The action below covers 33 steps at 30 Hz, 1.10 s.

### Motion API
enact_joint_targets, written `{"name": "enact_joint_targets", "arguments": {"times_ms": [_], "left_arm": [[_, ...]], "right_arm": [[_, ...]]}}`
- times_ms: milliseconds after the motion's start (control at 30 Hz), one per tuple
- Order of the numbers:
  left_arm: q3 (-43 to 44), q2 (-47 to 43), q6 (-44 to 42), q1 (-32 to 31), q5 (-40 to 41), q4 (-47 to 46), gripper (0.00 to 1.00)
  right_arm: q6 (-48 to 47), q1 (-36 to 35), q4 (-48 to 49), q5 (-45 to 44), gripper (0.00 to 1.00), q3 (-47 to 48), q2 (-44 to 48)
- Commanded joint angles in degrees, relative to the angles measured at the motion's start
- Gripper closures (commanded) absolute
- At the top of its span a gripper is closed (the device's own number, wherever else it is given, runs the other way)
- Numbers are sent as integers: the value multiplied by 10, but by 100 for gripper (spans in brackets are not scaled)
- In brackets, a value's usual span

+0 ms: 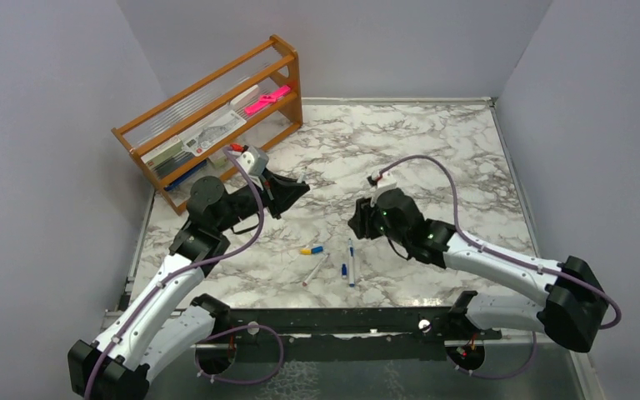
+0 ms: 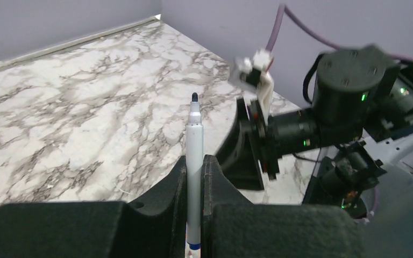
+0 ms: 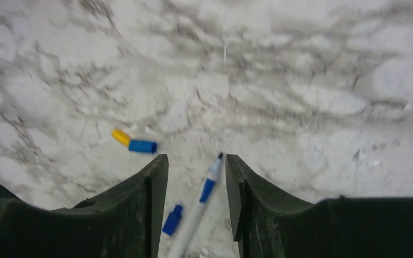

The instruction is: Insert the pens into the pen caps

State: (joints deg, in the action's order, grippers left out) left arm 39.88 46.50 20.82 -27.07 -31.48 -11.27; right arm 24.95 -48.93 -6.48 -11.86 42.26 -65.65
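My left gripper is raised above the table and shut on a white pen. The pen stands upright between the jaws, dark tip up and blue end at the bottom. My right gripper is open and empty, hovering low over a white pen with a blue section that lies between its fingers. That pen lies on the marble beside a small blue cap, which also shows in the right wrist view. A yellow cap joined end to end with a blue cap lies to the left. A third pen lies slanted nearby.
A wooden rack with papers and a flat pink object stands at the back left. Grey walls enclose the marble table. The right arm's wrist is close in front of the left gripper.
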Motion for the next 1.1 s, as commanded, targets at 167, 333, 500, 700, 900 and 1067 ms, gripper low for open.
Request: {"name": "enact_joint_targets", "arguments": {"times_ms": [167, 333, 500, 700, 900, 1067], "left_arm": [[-18, -24, -2, 2, 84, 5, 100], [-1, -8, -7, 2, 83, 25, 100], [-10, -1, 3, 1, 81, 20, 100], [-10, -10, -2, 1, 80, 24, 100], [-13, -19, -5, 1, 88, 28, 100], [-13, -11, -3, 0, 88, 32, 100]], "right_arm": [[114, -92, -103, -37, 63, -25, -55], [136, -118, -115, -27, 69, -36, -67], [158, -157, -127, -39, 69, -34, -85], [166, -170, -127, -36, 66, -26, -121], [153, -172, -115, -28, 66, -16, -138], [151, -185, -123, -41, 68, 1, -150]]}}
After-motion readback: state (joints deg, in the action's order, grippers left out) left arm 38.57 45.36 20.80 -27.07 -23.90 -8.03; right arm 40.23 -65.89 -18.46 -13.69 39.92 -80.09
